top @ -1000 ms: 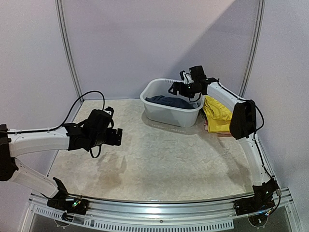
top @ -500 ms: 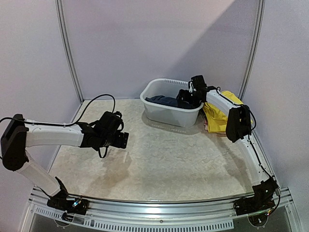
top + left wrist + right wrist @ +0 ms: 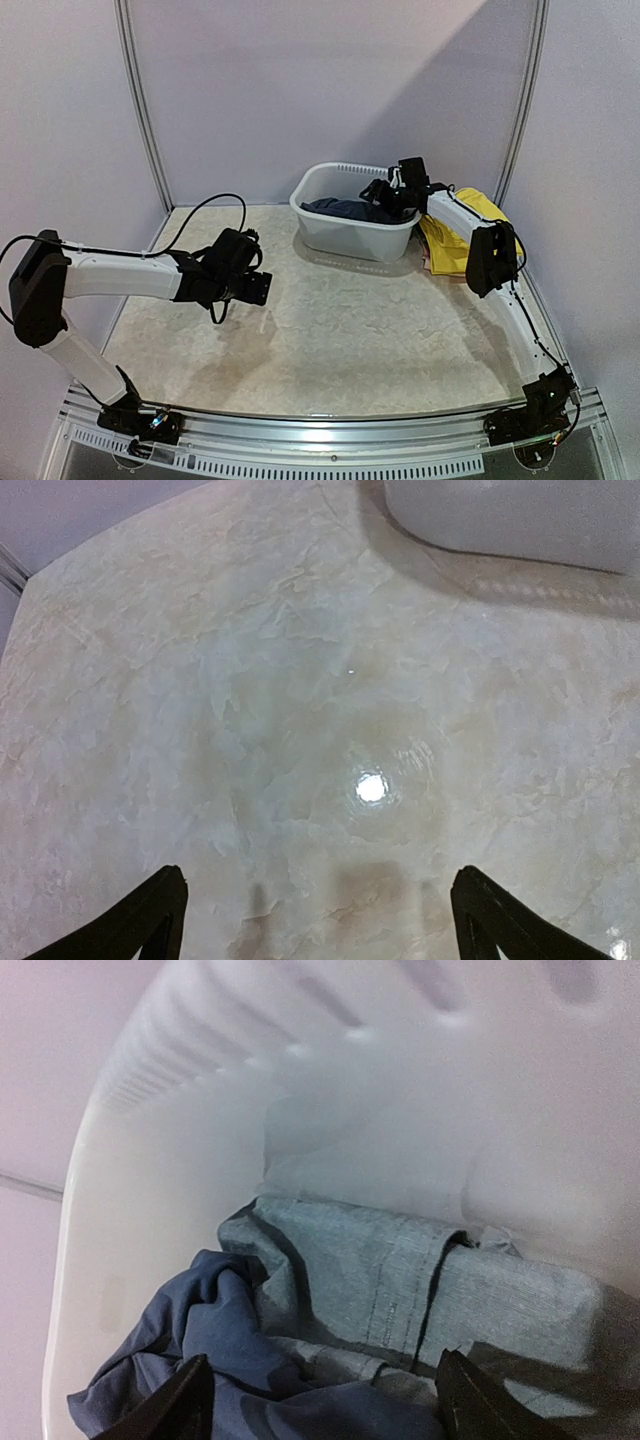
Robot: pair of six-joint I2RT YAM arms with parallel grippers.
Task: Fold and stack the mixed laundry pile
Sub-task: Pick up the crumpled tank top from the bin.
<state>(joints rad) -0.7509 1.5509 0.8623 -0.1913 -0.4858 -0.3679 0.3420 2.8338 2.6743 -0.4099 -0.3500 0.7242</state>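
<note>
Right gripper (image 3: pixel 325 1405) in basin (image 3: pixel 350 240), upper right of top view: jaws wide, empty, grey trousers (image 3: pixel 420 1280) directly ahead. Left gripper (image 3: pixel 320 920) wide, empty, farther.

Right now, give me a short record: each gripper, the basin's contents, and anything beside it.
Left gripper: open, empty, above bare table
Right gripper: open, inside the basin
Basin: white, at the far side of the table
In basin: blue garment, grey garment
Beside basin: yellow clothes, on its right
</note>
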